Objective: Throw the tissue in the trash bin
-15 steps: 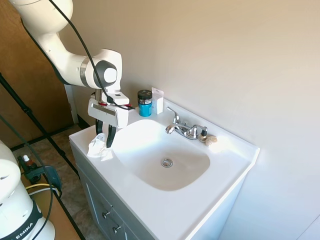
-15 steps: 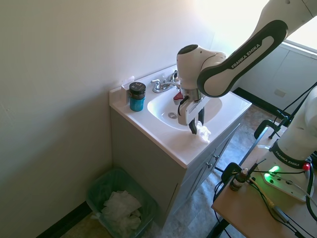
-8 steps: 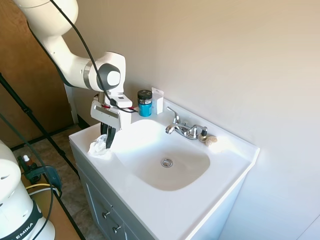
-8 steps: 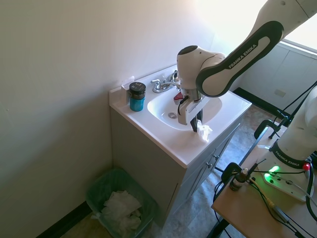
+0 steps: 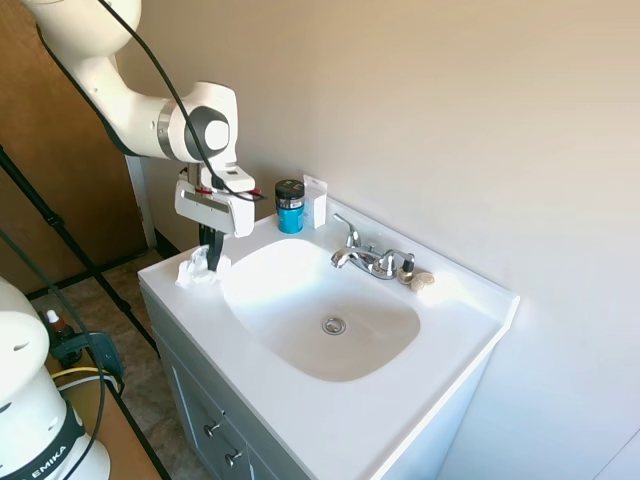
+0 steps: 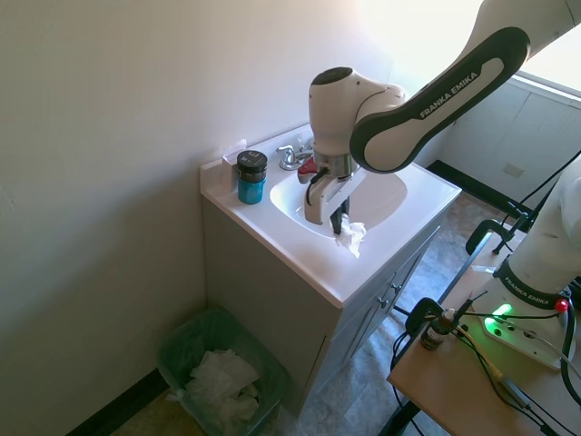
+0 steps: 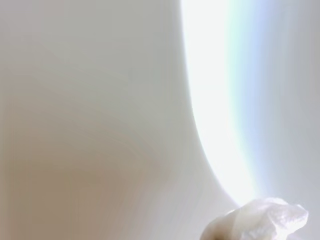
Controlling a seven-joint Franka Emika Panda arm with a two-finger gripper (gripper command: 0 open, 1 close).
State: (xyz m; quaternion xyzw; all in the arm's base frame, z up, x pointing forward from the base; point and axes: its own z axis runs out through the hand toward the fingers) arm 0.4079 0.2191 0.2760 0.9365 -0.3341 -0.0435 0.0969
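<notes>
The tissue [image 5: 197, 269], a small crumpled white wad, hangs just above the counter rim beside the basin, and my gripper [image 5: 213, 262] is shut on it. From the other side the tissue [image 6: 349, 238] dangles under the gripper [image 6: 339, 224], over the front part of the vanity top. In the wrist view the tissue [image 7: 260, 222] rises from the bottom edge against the blurred white sink. The trash bin [image 6: 224, 372], green mesh with crumpled white paper inside, stands on the floor beside the cabinet, well below and apart from the gripper.
A white sink vanity [image 5: 470, 330] with a chrome faucet [image 5: 365, 258] fills the middle. A blue jar with a black lid [image 5: 290, 206] and a flat white card [image 5: 315, 201] stand at the back corner. A small beige lump [image 5: 422, 281] lies by the faucet. A wall runs behind.
The gripper has risen and shifted along the counter toward the back corner, carrying the tissue up off the counter edge.
</notes>
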